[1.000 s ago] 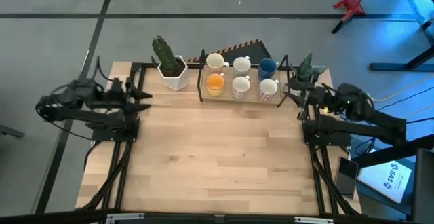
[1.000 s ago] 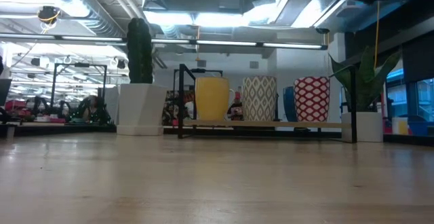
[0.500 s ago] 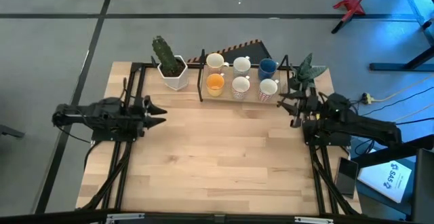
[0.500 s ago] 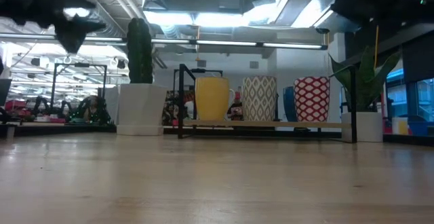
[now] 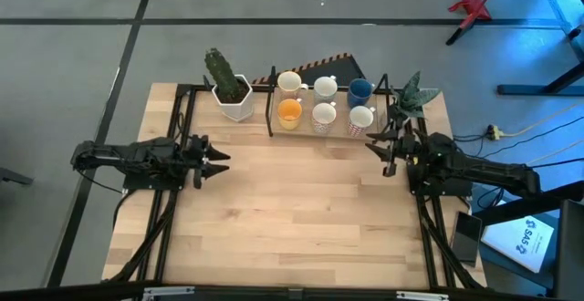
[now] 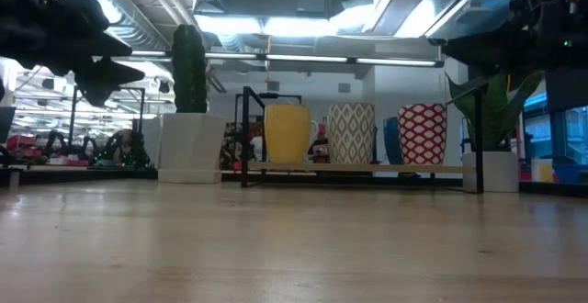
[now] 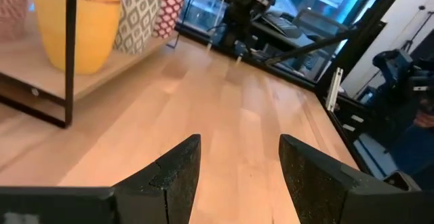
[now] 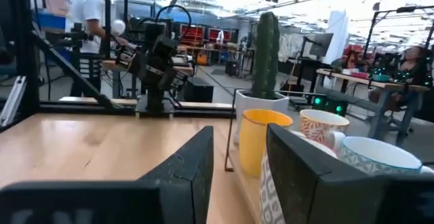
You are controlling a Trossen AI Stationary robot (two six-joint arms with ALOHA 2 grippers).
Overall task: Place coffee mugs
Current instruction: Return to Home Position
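Several coffee mugs stand upright in two rows on a low wooden shelf (image 5: 321, 134) inside a black wire rack at the table's far edge. Among them are an orange mug (image 5: 289, 112), a dark blue mug (image 5: 359, 89) and white or patterned ones (image 5: 325, 88). The low view shows the orange mug (image 6: 288, 133) beside two patterned mugs (image 6: 422, 134). My left gripper (image 5: 222, 160) is open and hovers left of the table's middle, pointing right. My right gripper (image 5: 372, 149) is open, hovers near the rack's right end and points left. Both wrist views show open fingers, with the orange mug (image 7: 71, 27) (image 8: 261, 139) ahead only in the right one.
A cactus in a white hexagonal pot (image 5: 228, 93) stands left of the rack, and a spiky green plant (image 5: 412, 94) stands to its right. Black frame rails (image 5: 169, 210) run along both table sides. Bare wood (image 5: 301, 201) fills the middle. A person (image 8: 88, 7) stands far off.
Both arms have swung in from the table's sides. My left gripper moved toward the right and the near edge and came lower. My right gripper moved toward the near edge and then left, past the rack's right end. The mugs have stayed put.
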